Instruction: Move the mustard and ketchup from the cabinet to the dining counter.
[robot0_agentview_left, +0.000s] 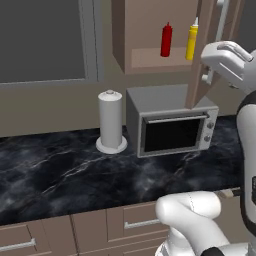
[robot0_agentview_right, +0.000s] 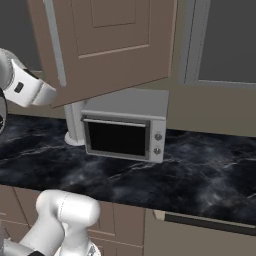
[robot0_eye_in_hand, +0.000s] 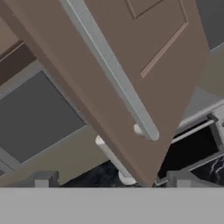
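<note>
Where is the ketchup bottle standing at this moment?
In the left base view, the ketchup stands upright on the open cabinet shelf, left of the mustard, above the microwave.

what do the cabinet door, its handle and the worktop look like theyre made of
Cabinet door: seemingly wood or wood-look board, matt brown with a raised panel outline, though no grain shows. Bar handle: probably brushed metal, plain pale grey with a soft sheen. Worktop: looks like polished black marble, going by the white veining, but a stone-look laminate would look the same.
</note>
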